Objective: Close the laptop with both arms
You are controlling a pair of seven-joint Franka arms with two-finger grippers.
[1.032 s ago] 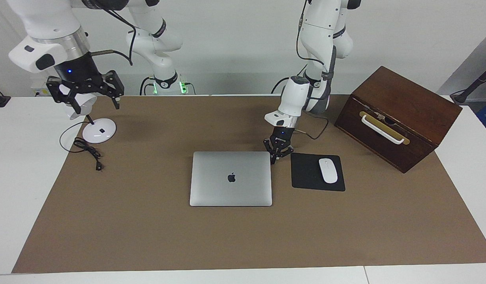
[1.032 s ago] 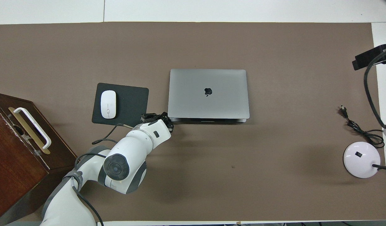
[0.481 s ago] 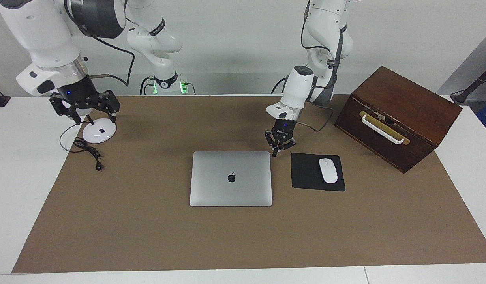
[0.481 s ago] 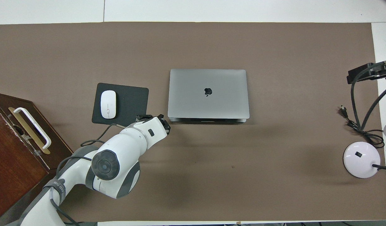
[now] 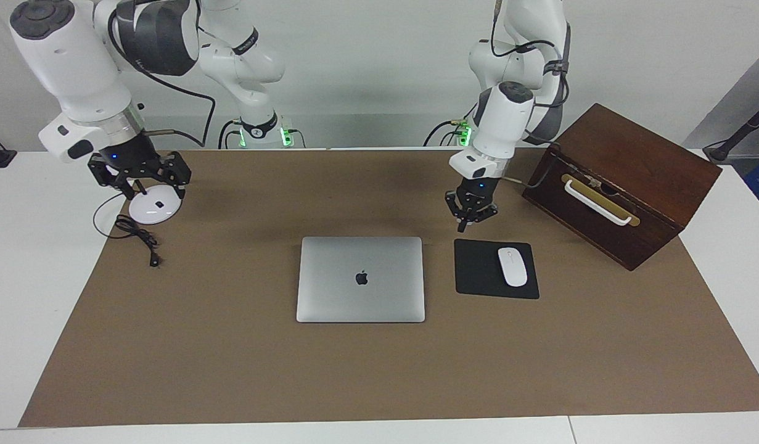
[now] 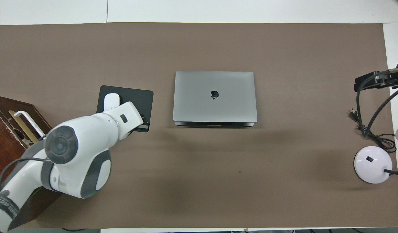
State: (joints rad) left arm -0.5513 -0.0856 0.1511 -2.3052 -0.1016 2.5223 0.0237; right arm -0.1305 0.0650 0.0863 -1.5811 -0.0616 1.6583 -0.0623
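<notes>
The silver-grey laptop [image 5: 361, 279] lies shut and flat mid-table beside the mousepad [image 5: 496, 269]; it looks stiff, smooth and slippery, best pressed on the lid rather than pinched. The left gripper [image 5: 470, 214], fingertips together and empty, hangs over the mousepad's robot-side edge, its tips hidden from overhead by the wrist. The right gripper [image 5: 139, 174] hangs spread wide and empty beyond the lamp base [image 5: 155, 205].

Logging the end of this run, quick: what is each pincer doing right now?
Left pincer: shut, holding nothing, over the mat just robot-side of the mousepad.
Right pincer: open, holding nothing, beyond the lamp base.
</notes>
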